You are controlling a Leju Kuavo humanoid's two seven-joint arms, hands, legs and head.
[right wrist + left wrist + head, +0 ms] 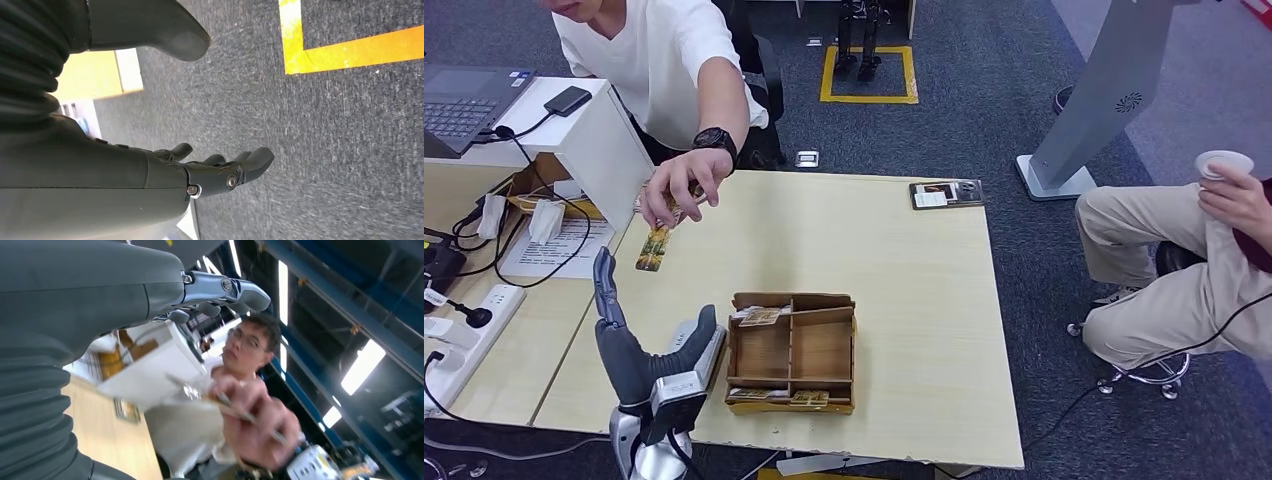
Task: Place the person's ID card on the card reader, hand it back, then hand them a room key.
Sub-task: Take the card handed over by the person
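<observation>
A person in a white shirt reaches over the table and holds a yellowish card point(654, 248) by its upper end in their hand point(679, 188). My left hand point(624, 340) stands upright just below and in front of the card, fingers straight and apart, holding nothing. In the left wrist view its fingers point(220, 290) point toward the person's blurred hand point(255, 427). A dark phone lies at the table's far edge. A wooden compartment box point(792, 352) with cards in it sits right of my left hand. My right hand point(215, 172) hangs over carpet, empty.
A white stand point(589, 135) with a laptop point(464, 100), cables and a power strip point(469, 330) crowds the left side. A second person sits at the right with a cup point(1224, 162). Yellow floor tape point(350, 47) marks the carpet.
</observation>
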